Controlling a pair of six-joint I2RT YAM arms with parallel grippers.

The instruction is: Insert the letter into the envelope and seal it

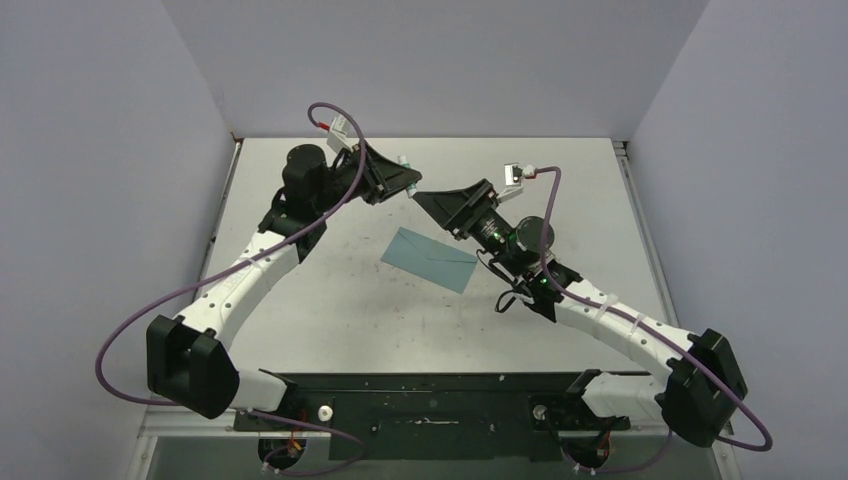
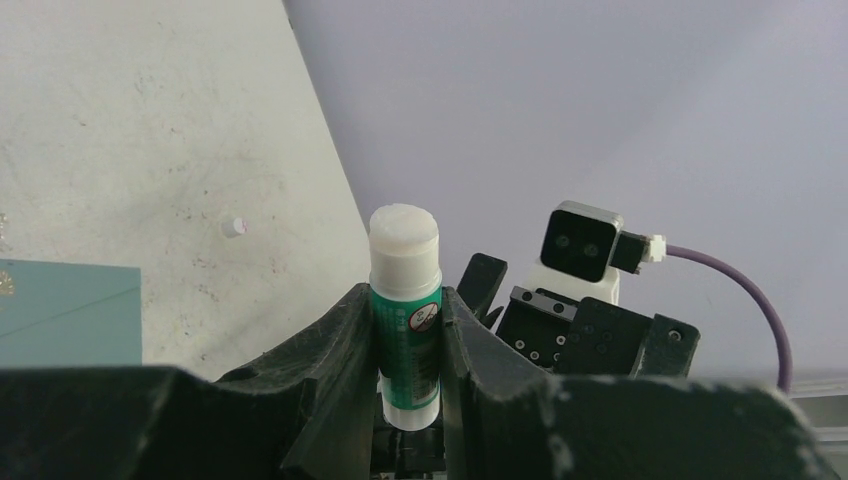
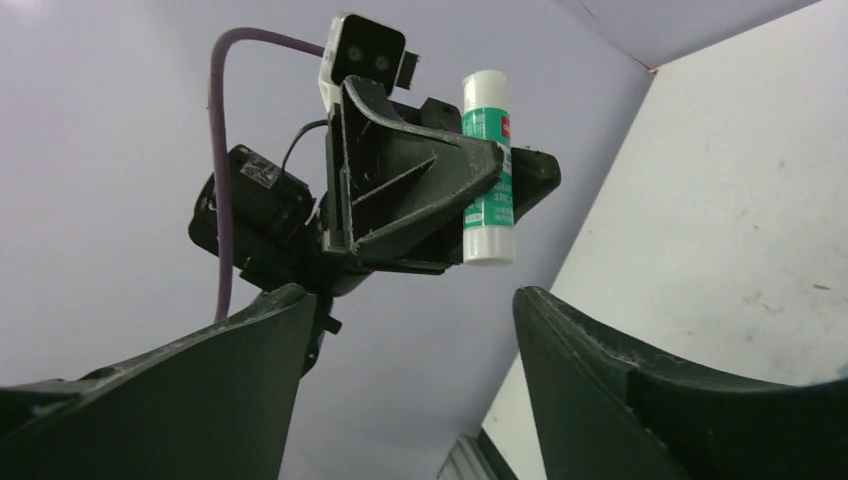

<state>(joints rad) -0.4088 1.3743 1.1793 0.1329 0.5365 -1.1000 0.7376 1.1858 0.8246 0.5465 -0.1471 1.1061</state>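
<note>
Above the worktop (image 1: 330, 300), the left end effector (image 2: 407, 300) grasps a white-and-green glue stick (image 2: 403, 240), the right end effector (image 3: 410, 300) stands released just beside it, and the teal envelope (image 1: 430, 258) lies flat at mid-worktop, touching neither.

matt paper envelope (image 1: 431, 259), glossy plastic glue stick (image 2: 405, 330) (esp. label), scuffed table (image 1: 330, 310)

The only print is sitting on the glue stick (image 2: 404, 245). In the left wrist view, at lower centre, its green label is showing a small round white sign with a slash across it. The fine white lines beneath it are reading as too small to make out, partly covered by the left claw (image 2: 407, 300). In the right wrist view, at upper centre, a red brand patch and white lettering are blurring beyond reading.
</note>
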